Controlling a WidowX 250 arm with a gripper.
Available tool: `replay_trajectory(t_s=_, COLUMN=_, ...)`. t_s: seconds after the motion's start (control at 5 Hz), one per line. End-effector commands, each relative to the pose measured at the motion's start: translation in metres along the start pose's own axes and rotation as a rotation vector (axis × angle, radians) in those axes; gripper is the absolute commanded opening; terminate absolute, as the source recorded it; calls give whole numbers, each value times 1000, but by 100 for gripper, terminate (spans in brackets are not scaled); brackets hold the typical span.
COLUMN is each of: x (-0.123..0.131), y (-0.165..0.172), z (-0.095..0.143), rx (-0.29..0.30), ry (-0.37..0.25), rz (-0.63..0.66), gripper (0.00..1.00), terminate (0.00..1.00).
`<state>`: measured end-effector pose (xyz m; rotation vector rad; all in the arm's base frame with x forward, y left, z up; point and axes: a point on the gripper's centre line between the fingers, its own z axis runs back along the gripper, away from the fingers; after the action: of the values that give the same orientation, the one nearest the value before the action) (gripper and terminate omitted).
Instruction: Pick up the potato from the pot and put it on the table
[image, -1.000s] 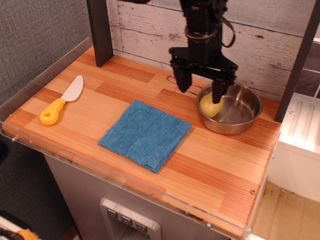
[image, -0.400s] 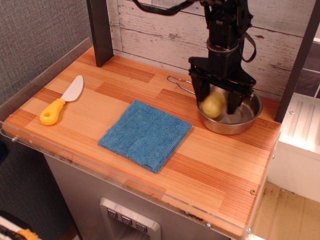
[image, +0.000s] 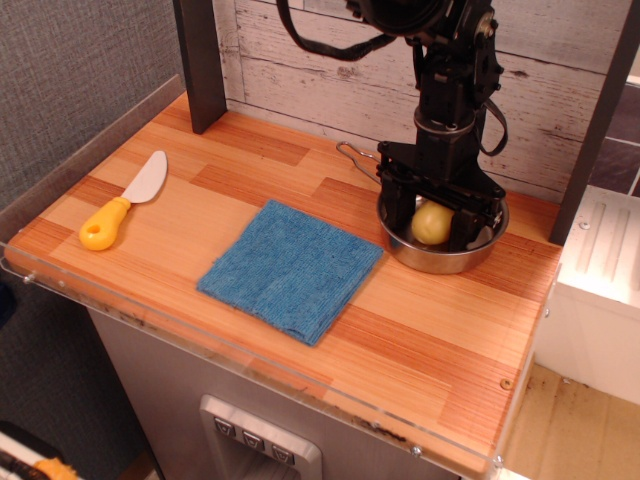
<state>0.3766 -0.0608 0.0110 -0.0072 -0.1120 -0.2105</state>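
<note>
No brand, label or writing can be read anywhere in this view; the only marks are the wood grain, the weathered white boards behind me and the small pale symbols on the three dark squares of the front panel.

Counting what I see: one potato, one pot, one blue cloth, one knife with a yellow handle and white blade, and one claw, mine.

My claw reaches down into the pot from above, its two black fingers standing on either side of the potato. The potato sits between them, inside the pot's rim, pale yellow and egg-shaped. The fingers look close against its sides, but I cannot tell for certain whether they are pressing on it or just flanking it, nor whether the potato rests on the pot's floor or is held a little above it.

The pot stands at the far right of the table, near the back wall, with its thin wire loop handle pointing left and away toward the boards. The blue cloth lies flat in the middle of the table, turned at an angle, just beside the pot on its left but apart from it. The knife lies well apart at the left side, handle toward the front edge, blade pointing back.
</note>
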Motion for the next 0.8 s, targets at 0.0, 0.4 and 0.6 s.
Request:
replay_trajectory(t_s=0.0, x=9, y=-4, z=29, rx=-12, ry=-90, rz=-64, gripper=0, terminate=0)
replay_trajectory(t_s=0.4, x=3, y=34, z=82, rx=-86, ry=-266, rz=-7, gripper=0, terminate=0)
replay_trajectory(t_s=0.6, x=-10, y=83, z=87, rx=-97, ry=-246, rz=62, gripper=0, terminate=0)
